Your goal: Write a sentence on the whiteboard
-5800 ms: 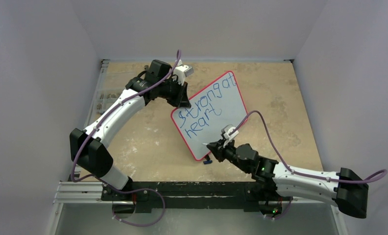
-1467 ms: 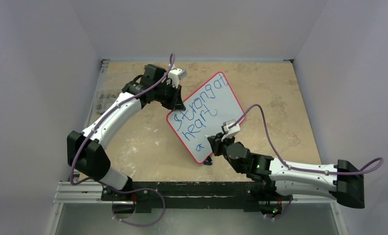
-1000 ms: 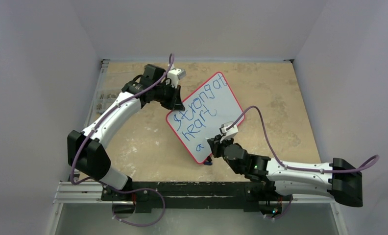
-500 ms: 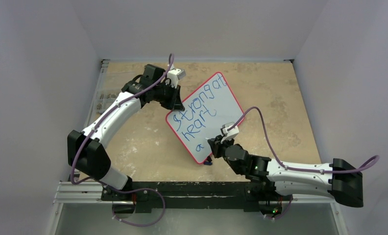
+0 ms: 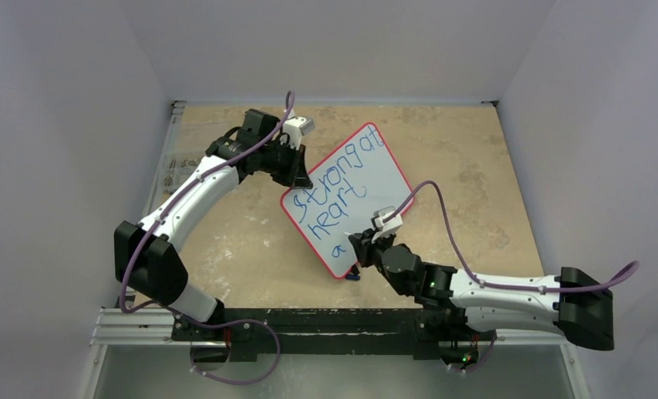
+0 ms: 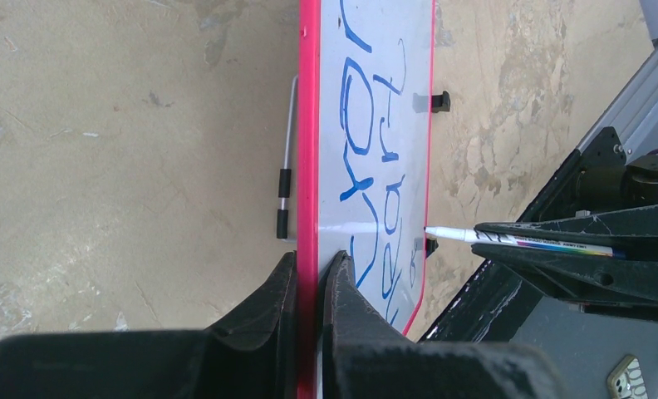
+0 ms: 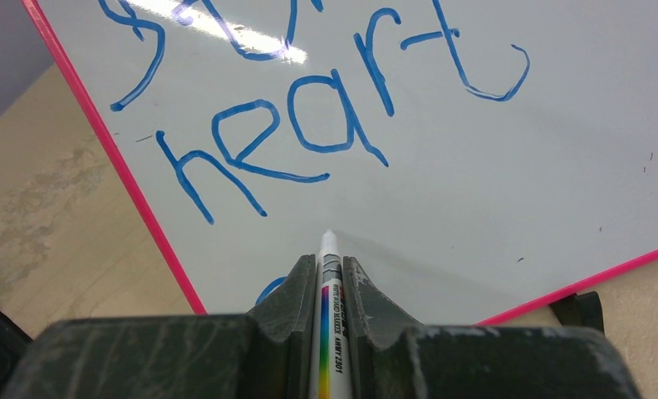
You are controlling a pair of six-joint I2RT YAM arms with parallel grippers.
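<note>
Looking down from the top camera, we see the whiteboard (image 5: 381, 189) lying slantwise near the middle of the tan table (image 5: 475, 166). One corner of its pink-red frame points to the far side and another toward the arms' bases. The sentence (image 5: 334, 193) runs across it in blue, in two slanted lines that we read as "strong at" above "heart". One small separate blue letter (image 5: 338, 248) sits near the board's near corner.

The left gripper (image 6: 313, 259) is clamped on the board's edge nearest the left arm. In its wrist view the two black fingers (image 6: 277, 295) sit one on each side of the red frame, pressed against it. Behind the board in that view we see a thin metal rod (image 6: 288, 141) with black sleeves, just beside the frame. A small black foot (image 6: 440, 101) shows on the opposite edge.

The right gripper (image 7: 327, 276) is closed tightly on a white marker (image 7: 325, 324) with a rainbow stripe on its barrel. The marker lies along the fingers and pokes out past them. Its pale tip sits just below the word "heart", right at the board's surface; we cannot tell whether it touches. A second foot (image 7: 576, 307) shows under the frame at the lower right of that view.
</note>
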